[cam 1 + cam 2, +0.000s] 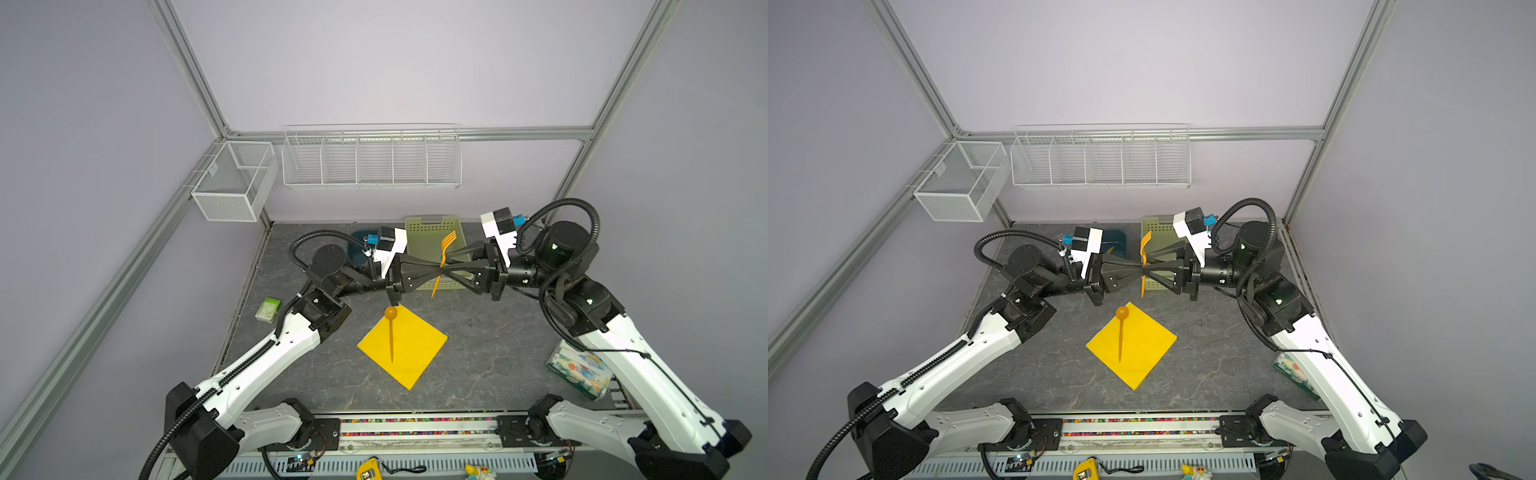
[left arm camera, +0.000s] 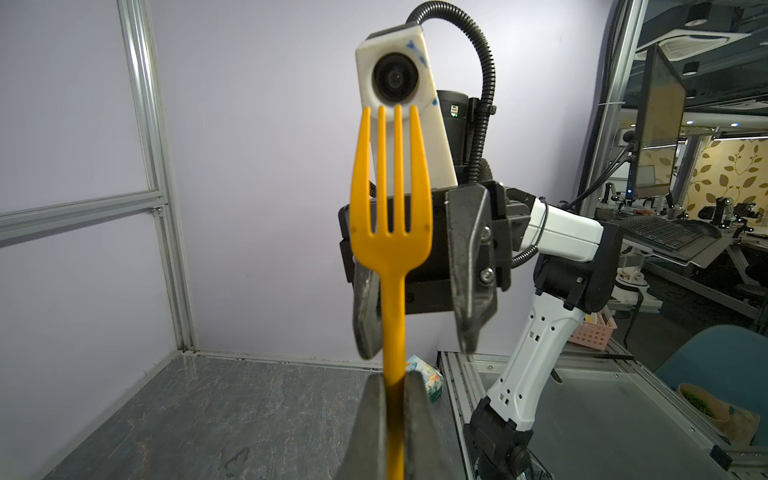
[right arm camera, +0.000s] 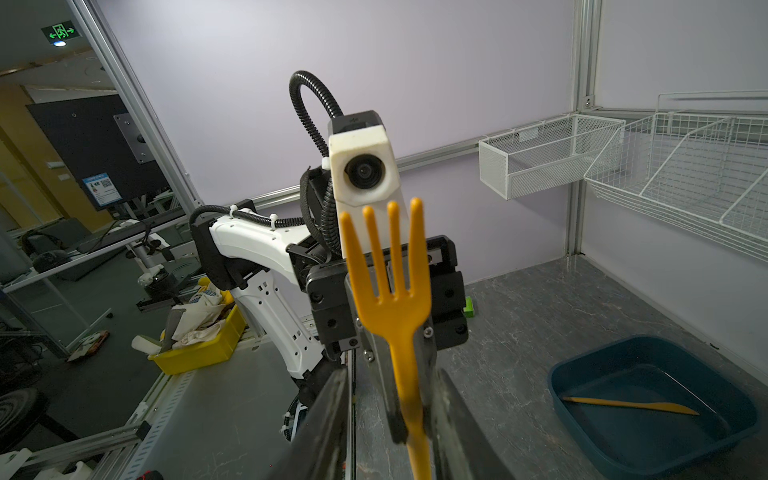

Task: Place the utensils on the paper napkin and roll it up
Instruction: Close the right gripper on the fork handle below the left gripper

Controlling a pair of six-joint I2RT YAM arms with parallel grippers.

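Fork (image 1: 447, 244) mid-air beyond paper napkin (image 1: 417, 353); your left gripper (image 1: 437, 269) clamps handle; right gripper (image 1: 448, 270) jaws apart around it; handover step, likely; next, close right before left releases; spoon (image 1: 391, 332) lies on napkin.

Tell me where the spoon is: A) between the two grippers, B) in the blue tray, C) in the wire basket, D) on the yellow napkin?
D: in both top views the spoon lies on the napkin.
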